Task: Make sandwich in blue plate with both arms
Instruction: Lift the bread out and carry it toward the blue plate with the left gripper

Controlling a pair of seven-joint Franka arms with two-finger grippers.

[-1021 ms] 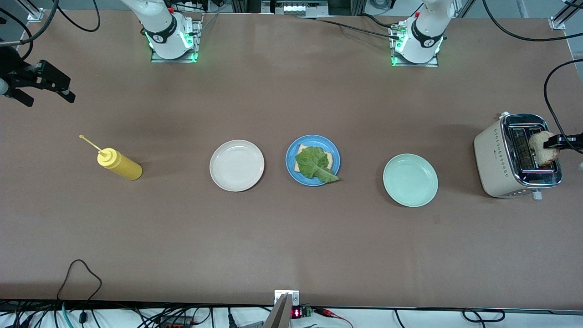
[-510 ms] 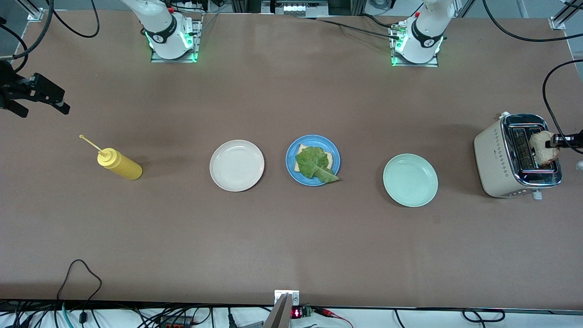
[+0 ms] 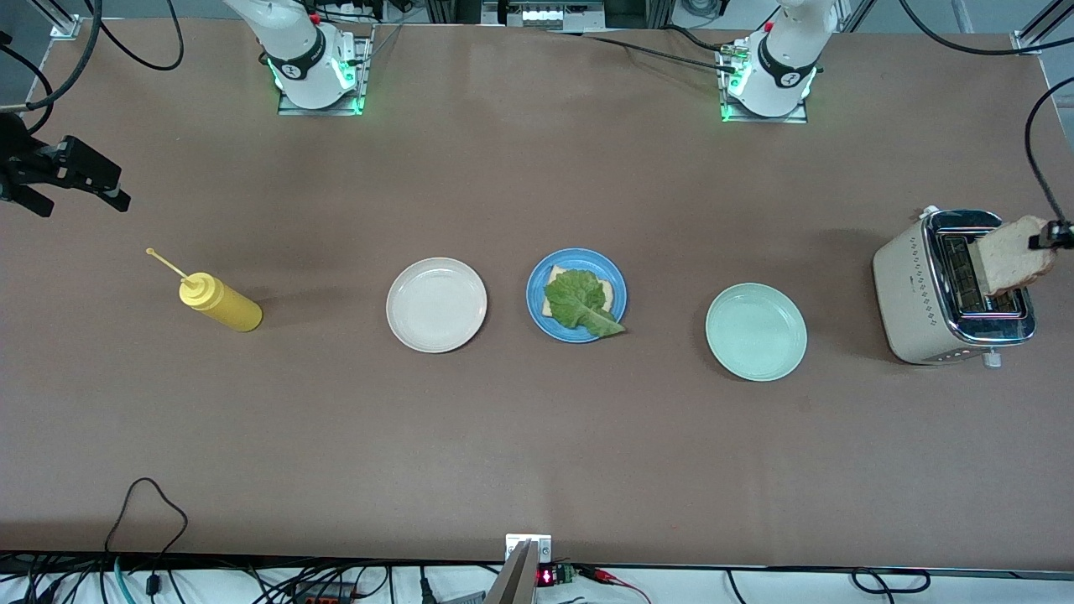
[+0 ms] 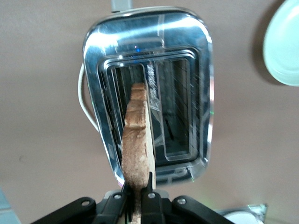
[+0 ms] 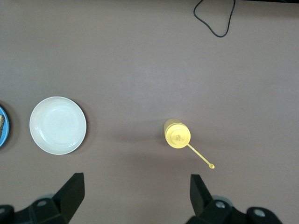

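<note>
Front view is showing the blue plate (image 3: pixel 576 294) holding one bread slice under a lettuce leaf (image 3: pixel 579 304), well apart from both grippers. Left gripper (image 4: pixel 137 198) is clamping a toast slice (image 4: pixel 138 147) over the toaster (image 4: pixel 148 95), its body largely cut off. Right gripper (image 5: pixel 136 189) is hanging spread wide above the mustard bottle (image 5: pixel 177 134).

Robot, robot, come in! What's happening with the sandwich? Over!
Left gripper shut on toast slice, over toaster. Right gripper open, waiting above the table's right-arm end. Blue plate holds bread and lettuce, no top slice. Nothing in the way.
</note>
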